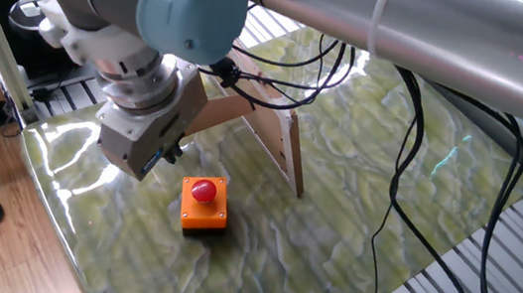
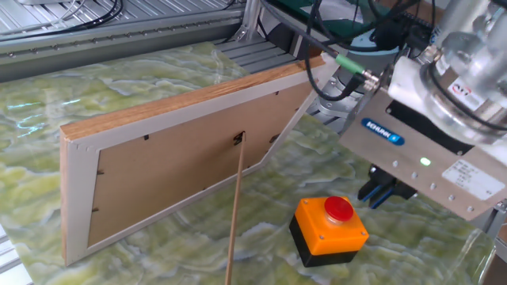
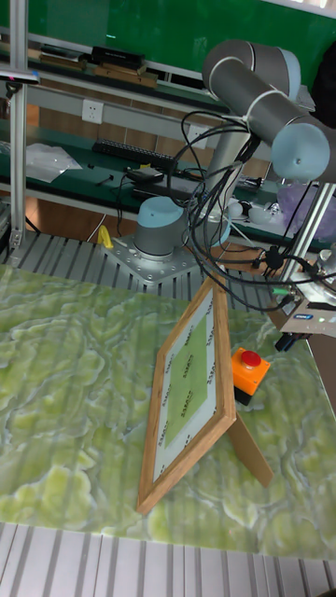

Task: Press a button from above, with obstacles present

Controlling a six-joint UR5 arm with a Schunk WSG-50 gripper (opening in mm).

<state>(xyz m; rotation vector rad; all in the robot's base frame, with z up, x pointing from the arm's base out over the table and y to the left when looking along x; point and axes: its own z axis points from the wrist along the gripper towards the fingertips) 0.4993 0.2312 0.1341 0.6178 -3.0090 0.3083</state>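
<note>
The button (image 1: 203, 191), a red dome on an orange box with a black foot, sits on the green marbled worktop (image 1: 355, 198). It lies below the jaws and a little to one side of them, with clear air between; nothing touches the dome. In the other fixed view the gripper (image 2: 382, 188) hangs just behind the button (image 2: 339, 209), its dark and blue fingers (image 2: 377, 192) pointing down at the worktop (image 2: 158, 253). The jaws are narrow, nearly closed: the fingers hang close together.

Beyond the jaws stands the board (image 2: 182, 166), upright and leaning, wood-edged with a brown back. A thin strip (image 2: 235, 214) props it from behind, meeting it at an angle. In the tall fixed view the board (image 3: 191, 387) rises just beside the button (image 3: 249, 362); the two do not touch.
</note>
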